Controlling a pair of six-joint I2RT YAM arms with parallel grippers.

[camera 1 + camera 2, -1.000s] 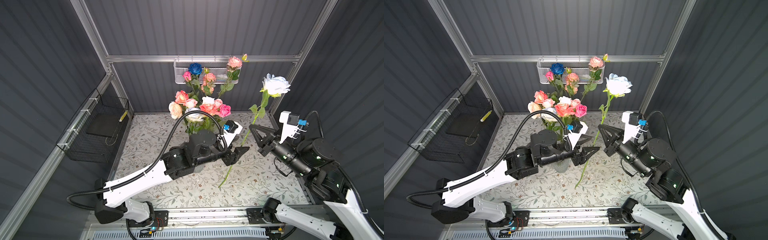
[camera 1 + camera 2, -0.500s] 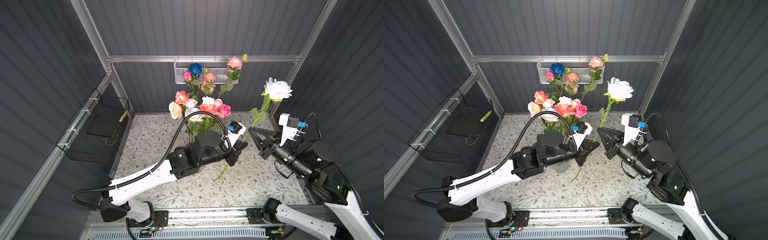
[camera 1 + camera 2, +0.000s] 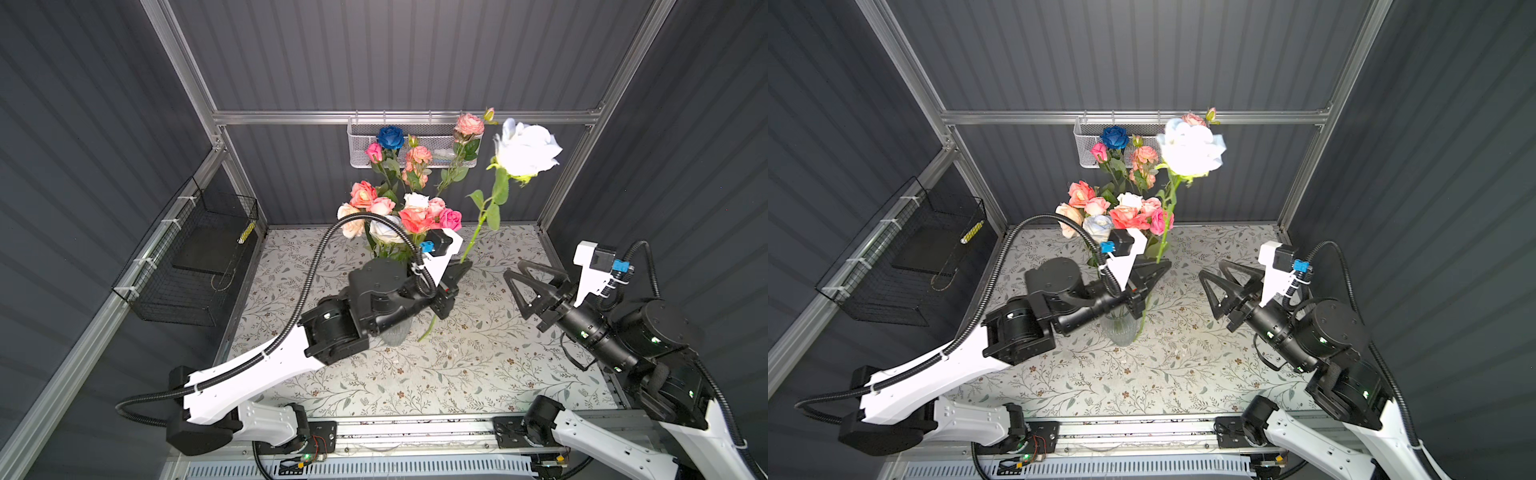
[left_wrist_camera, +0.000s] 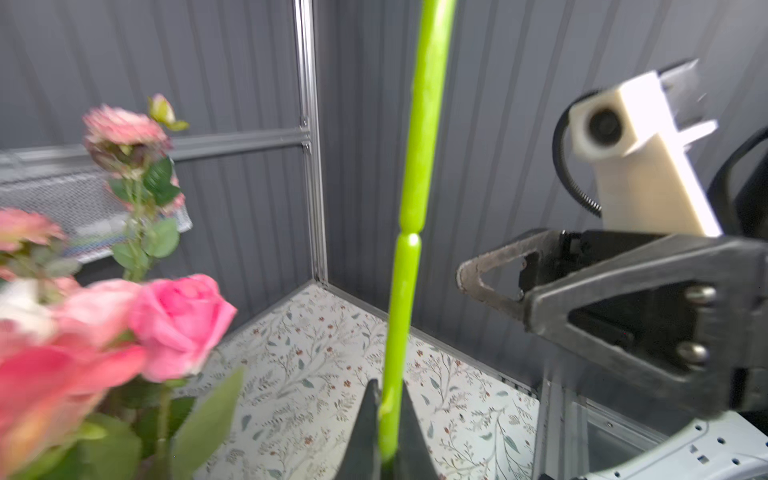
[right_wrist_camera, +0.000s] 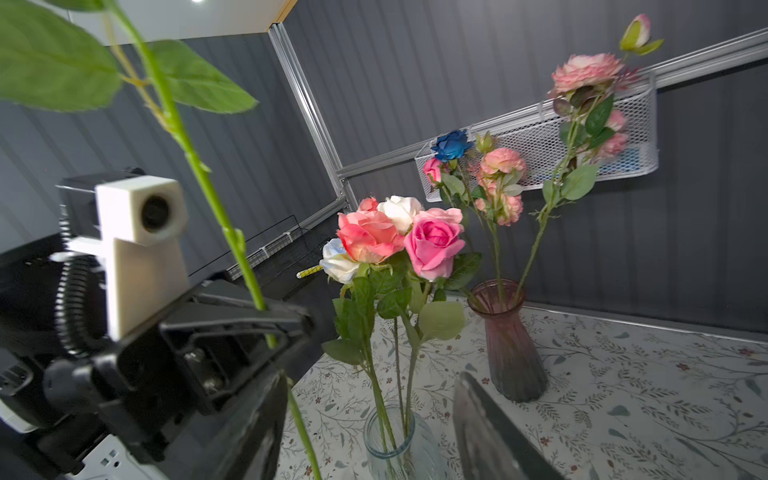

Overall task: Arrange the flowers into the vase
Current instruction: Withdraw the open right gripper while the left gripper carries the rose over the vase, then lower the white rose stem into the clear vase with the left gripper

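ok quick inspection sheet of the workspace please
surface: floral-print mat, clear vase and purple vase upright on it
job's things: white rose stem end beside clear vase, not in it; other roses in both vases
clutter: nothing seen
hands: left hand shut on white rose stem; right hand open, apart
cables: black conduit arches above left arm
surroundings: white mesh basket at rear, black wire basket at left

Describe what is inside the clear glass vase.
Green stems of the pink, peach and white roses run into the clear vase. The right wrist view cuts off its bottom; from above the left arm covers its mouth.
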